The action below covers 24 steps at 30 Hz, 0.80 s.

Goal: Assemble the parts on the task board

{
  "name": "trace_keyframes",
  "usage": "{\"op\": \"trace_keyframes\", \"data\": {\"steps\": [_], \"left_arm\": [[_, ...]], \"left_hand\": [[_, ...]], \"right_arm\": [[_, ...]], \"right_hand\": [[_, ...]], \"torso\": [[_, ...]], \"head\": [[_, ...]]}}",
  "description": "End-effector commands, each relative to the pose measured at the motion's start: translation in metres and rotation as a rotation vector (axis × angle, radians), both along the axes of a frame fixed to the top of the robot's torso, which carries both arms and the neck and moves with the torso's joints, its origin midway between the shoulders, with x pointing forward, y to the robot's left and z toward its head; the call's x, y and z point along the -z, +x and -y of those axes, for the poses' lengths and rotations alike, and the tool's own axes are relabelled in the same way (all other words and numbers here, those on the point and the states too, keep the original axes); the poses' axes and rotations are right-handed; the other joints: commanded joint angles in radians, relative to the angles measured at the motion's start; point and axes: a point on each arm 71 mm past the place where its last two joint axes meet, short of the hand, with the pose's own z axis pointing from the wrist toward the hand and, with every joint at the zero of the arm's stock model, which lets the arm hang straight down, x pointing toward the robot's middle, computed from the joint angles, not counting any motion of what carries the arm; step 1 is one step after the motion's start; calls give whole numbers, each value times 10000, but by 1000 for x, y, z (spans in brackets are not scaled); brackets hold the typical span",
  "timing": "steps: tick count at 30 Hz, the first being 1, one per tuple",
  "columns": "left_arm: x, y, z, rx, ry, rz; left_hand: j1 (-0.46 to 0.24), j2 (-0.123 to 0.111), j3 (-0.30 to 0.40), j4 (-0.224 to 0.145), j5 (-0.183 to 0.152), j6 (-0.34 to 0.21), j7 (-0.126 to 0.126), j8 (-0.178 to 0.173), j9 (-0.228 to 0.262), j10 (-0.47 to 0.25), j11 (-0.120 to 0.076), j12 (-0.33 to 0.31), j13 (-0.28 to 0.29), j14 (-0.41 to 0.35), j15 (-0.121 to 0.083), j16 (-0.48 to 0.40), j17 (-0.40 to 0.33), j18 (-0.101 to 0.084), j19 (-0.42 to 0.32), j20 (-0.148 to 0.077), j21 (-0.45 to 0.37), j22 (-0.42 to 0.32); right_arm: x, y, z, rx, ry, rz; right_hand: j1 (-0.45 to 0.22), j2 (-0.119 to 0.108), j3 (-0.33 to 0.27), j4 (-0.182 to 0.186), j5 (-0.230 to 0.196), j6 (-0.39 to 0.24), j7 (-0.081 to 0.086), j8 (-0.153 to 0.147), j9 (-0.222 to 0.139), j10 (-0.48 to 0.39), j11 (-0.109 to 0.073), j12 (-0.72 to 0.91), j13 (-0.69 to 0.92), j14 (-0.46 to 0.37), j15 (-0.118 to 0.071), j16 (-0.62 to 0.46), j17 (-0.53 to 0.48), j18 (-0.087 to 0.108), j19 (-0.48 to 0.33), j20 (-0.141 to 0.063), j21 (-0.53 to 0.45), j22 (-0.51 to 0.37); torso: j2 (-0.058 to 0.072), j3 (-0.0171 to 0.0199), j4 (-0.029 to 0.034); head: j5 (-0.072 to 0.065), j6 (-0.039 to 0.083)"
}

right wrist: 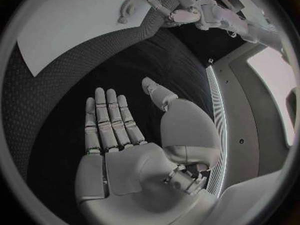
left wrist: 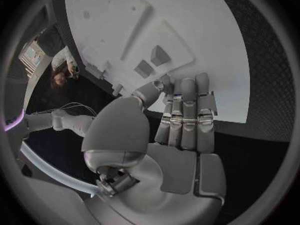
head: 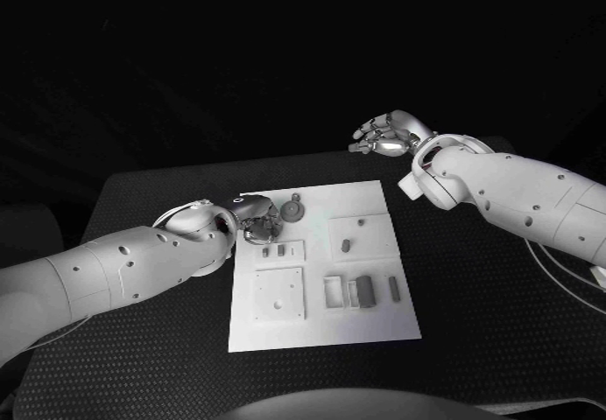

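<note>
The white task board [head: 379, 328] lies in the middle of the black table. Grey parts lie on it: a round part [head: 293, 210] at its far left corner, two small slotted pieces [head: 276, 251], a dark block [head: 363, 291] and a short pin [head: 394, 289]. My left hand [head: 257, 219] hovers over the board's far left edge, right beside the round part. In the left wrist view its fingers [left wrist: 184, 110] lie straight and close together, with the thumb drawn in at their tips; whether anything is pinched there is hidden. My right hand [head: 385, 136] is raised beyond the board's far right corner, its fingers [right wrist: 109, 120] spread and empty.
A raised square plate [head: 279, 293] and a pale frame [head: 334, 291] sit on the near half of the board. Two grey blocks [left wrist: 153, 60] stand just ahead of the left fingertips. Bare black table [head: 480, 297] lies right of the board and along its near edge.
</note>
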Motion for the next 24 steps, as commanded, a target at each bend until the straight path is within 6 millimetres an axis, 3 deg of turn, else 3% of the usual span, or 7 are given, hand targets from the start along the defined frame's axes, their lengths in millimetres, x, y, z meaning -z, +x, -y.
{"op": "trace_keyframes", "data": {"steps": [1, 24], "left_arm": [[4, -3, 1, 137, 137, -185], [3, -1, -7, -149, -10, -114]], "left_hand": [[14, -133, -83, 10, -12, -152, 38, -99, -37, -102, 2, -41, -17, -84, 19, -74, 33, 267, -54, 40, -50, 24], [-40, -267, -134, 35, -9, -644, 9, -260, -171, -393, 75, -27, -41, -85, 82, -119, 204, 347, -4, 110, -123, 120]], "right_arm": [[0, 0, -2, -174, -1, 8], [0, 0, 0, -154, -17, -22]], "right_hand": [[41, 4, -49, 7, -22, -62, 337, 61, -12, 24, 63, -40, -14, -4, 55, -56, 13, -105, -74, -20, -41, 15], [47, -6, -54, 9, -22, -69, 339, 62, -21, 12, 69, -42, -49, -13, 61, -83, 25, -109, -79, -21, -66, 36]], "torso": [[1, -1, 1], [3, 4, 0]], "head": [[-5, -6], [-14, -9]]}}
